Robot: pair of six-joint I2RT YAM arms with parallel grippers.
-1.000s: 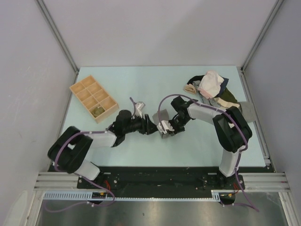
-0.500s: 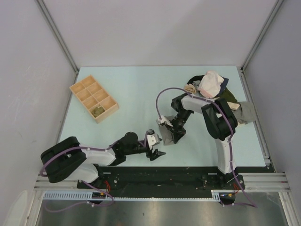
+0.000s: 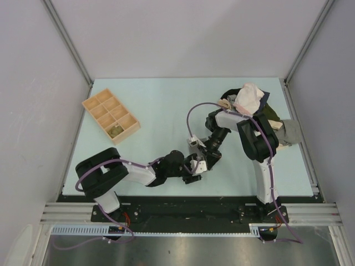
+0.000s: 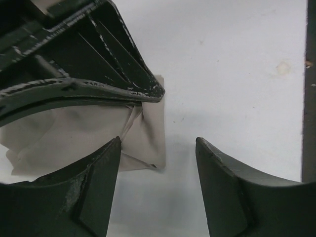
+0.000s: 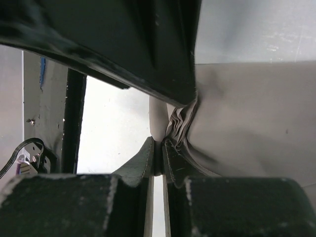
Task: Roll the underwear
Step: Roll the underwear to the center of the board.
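The underwear is a folded taupe-grey cloth lying on the pale table. In the left wrist view it sits at the left, just beyond my left fingertip. My left gripper is open and empty, with a corner of the underwear reaching between its fingertips. My right gripper is shut on a bunched edge of the underwear. Its dark finger lies across the cloth in the left wrist view. In the top view the left gripper and right gripper meet mid-table, and the cloth is mostly hidden beneath them.
A wooden compartment tray stands at the back left. A pile of other garments lies at the back right, with a grey cloth at the right edge. The table's front edge is close to the left gripper.
The left gripper pulled back toward the near edge, then moved right and forward to beside the right gripper. The right gripper stayed at the underwear, shifting only slightly.
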